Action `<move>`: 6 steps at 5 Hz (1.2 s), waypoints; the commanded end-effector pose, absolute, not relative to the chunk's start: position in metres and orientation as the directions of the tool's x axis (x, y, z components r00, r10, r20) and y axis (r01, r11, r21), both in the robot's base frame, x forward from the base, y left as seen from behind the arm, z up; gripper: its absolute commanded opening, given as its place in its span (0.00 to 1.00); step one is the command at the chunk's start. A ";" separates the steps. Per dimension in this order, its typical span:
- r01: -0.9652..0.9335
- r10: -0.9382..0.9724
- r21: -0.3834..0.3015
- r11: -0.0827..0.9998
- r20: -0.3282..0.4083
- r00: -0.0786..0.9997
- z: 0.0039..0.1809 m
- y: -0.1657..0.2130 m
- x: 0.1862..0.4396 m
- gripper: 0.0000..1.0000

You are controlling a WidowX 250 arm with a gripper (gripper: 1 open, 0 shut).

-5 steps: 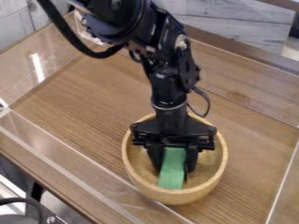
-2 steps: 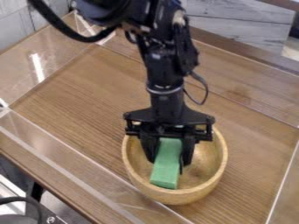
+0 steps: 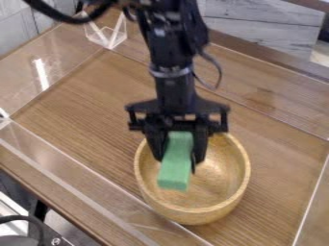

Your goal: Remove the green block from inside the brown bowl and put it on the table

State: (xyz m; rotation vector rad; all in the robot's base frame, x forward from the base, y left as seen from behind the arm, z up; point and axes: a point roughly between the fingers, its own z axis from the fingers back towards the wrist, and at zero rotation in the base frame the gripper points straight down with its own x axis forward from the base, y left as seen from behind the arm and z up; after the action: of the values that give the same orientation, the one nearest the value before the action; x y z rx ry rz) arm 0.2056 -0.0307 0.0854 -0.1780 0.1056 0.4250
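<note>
I have the black gripper (image 3: 179, 141) clamped on the upper end of the flat, matte mid-green rectangular block (image 3: 176, 161), which hangs tilted from the jaws. From my view its lower end sits over the inside of the round, light tan wooden bowl (image 3: 226, 204), apparently clear of the bottom, and the bowl rests on the brown wood-grain table (image 3: 96, 101) edged by clear acrylic walls (image 3: 64, 159)
</note>
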 end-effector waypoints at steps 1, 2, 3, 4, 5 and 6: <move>-0.449 0.445 -0.210 0.869 -0.070 0.893 0.126 -0.001 0.219 0.00; -0.454 0.453 -0.226 0.862 -0.060 0.890 0.141 0.037 0.218 0.00; -0.419 0.424 -0.260 0.870 -0.037 0.905 0.157 0.071 0.216 0.00; -0.349 0.358 -0.269 0.898 -0.016 0.934 0.147 0.064 0.216 0.00; -0.317 0.325 -0.276 0.907 -0.017 0.946 0.131 0.052 0.217 0.00; -0.249 0.257 -0.275 0.928 -0.008 0.966 0.123 0.026 0.221 0.00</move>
State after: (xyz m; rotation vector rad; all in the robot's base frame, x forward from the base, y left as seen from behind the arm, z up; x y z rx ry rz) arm 0.2159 0.0237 0.1148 -0.2859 0.0103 0.2595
